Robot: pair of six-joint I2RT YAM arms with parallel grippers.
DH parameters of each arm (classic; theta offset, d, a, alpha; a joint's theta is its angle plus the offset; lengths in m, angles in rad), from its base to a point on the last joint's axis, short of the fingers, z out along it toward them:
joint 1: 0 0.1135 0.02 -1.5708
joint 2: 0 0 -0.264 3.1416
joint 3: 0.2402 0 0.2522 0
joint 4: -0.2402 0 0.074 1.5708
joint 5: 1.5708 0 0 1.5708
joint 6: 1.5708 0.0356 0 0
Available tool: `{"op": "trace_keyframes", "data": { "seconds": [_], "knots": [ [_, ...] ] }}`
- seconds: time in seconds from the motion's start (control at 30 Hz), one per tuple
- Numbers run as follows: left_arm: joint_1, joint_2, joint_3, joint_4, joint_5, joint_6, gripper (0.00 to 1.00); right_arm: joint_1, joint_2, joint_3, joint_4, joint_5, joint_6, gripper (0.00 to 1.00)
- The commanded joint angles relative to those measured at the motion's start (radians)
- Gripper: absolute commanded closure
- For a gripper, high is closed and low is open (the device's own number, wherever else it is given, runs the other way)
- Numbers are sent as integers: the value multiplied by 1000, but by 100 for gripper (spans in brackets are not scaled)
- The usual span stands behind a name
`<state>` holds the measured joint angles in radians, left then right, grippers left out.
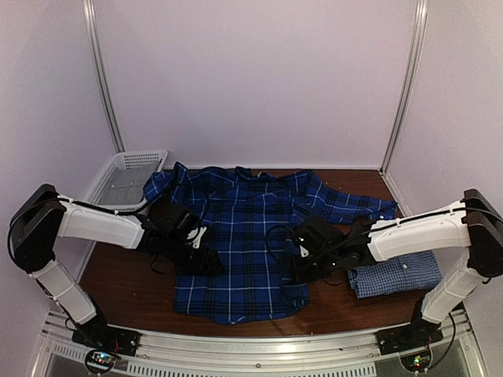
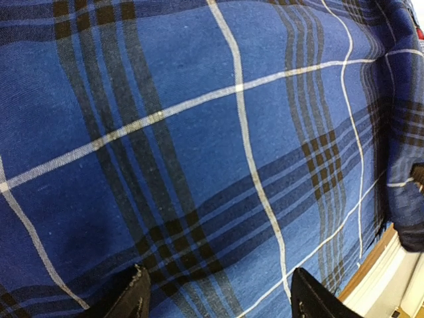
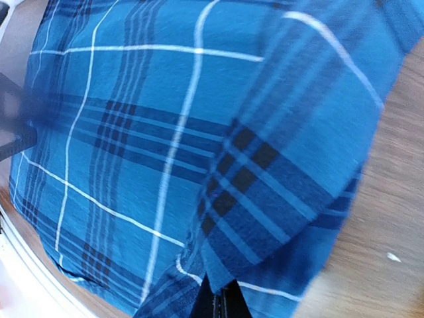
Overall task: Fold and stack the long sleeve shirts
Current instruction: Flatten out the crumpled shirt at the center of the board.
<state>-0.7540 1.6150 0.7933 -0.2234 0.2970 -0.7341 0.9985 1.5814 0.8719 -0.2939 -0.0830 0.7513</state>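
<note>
The dark royal-blue plaid long sleeve shirt [image 1: 244, 236] lies spread flat across the middle of the table, collar to the back. The paler small-check shirt [image 1: 394, 275] lies folded at the right front. My left gripper [image 1: 206, 255] hovers over the plaid shirt's left side. In the left wrist view its gripper [image 2: 222, 298] is open, the fingers [image 2: 136, 295] wide apart above the cloth with nothing between them. My right gripper [image 1: 302, 263] is at the plaid shirt's right edge. In the right wrist view that gripper [image 3: 222, 301] is shut, pinching a folded-over flap of the plaid cloth [image 3: 291, 165].
A white mesh basket [image 1: 130, 177] stands at the back left, touching the plaid shirt's left sleeve. Brown tabletop [image 1: 338, 314] shows along the front edge and beside the check shirt. White walls close in the back and both sides.
</note>
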Motion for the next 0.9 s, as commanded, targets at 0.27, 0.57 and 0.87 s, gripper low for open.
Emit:
{"op": "trace_keyframes", "data": {
  "seconds": [0.27, 0.57, 0.87],
  "knots": [
    [-4, -53, -108, -144, -29, 12, 25, -50, -261, -251, -194, 51, 0, 100],
    [-3, -119, -182, -180, -3, -15, 25, -49, -347, -332, -229, -32, -6, 100],
    [-4, -164, -139, -241, 8, -19, 25, -55, -410, -204, -311, -17, -52, 65]
  ]
}}
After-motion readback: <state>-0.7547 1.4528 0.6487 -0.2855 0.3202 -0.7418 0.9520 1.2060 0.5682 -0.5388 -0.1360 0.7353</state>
